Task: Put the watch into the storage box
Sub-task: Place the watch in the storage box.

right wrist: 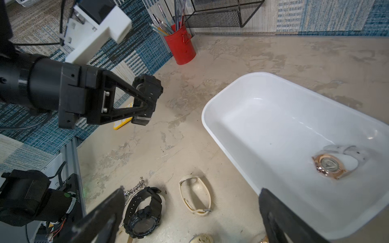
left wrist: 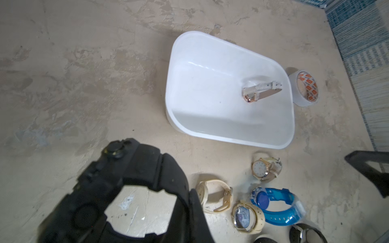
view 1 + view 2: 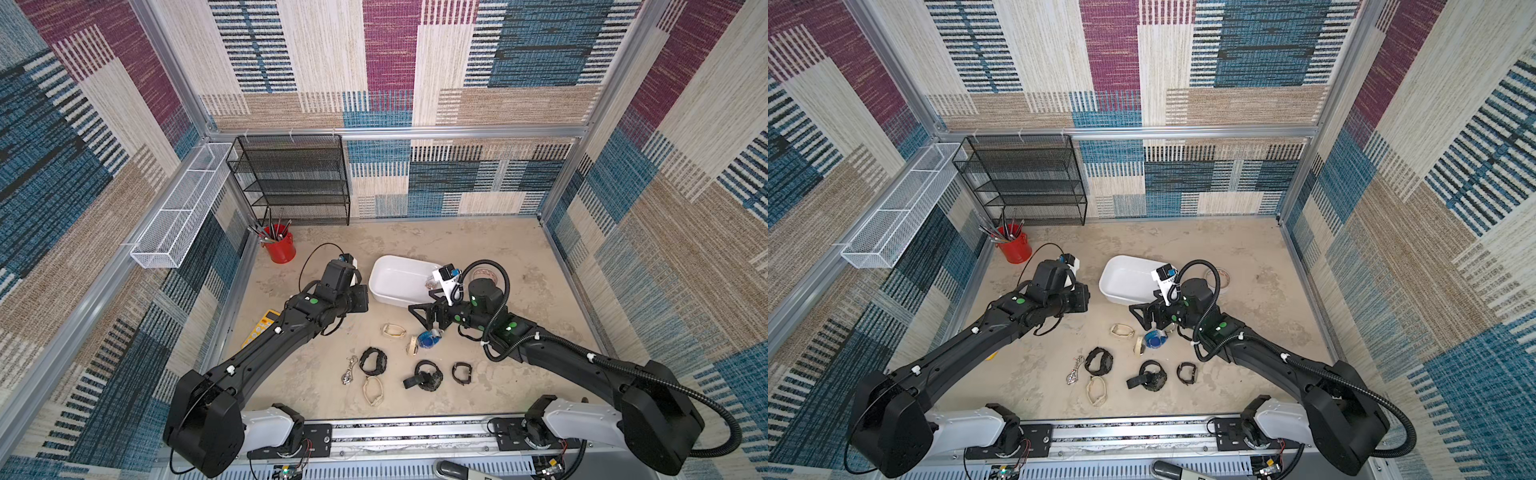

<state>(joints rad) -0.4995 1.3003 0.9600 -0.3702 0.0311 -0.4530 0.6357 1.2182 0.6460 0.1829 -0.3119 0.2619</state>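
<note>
Storage box [image 3: 390,275] partly behind right arm [image 3: 540,347]

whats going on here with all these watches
The left tool is shut on a black watch, holding it above the table beside the storage box. One white-strap watch already lies in the box. The right tool hangs open by the box's near edge, holding nothing. Several other watches lie on the table.

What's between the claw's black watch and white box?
In the right wrist view, only bare table lies between the left gripper holding the black watch and the storage box.
</note>
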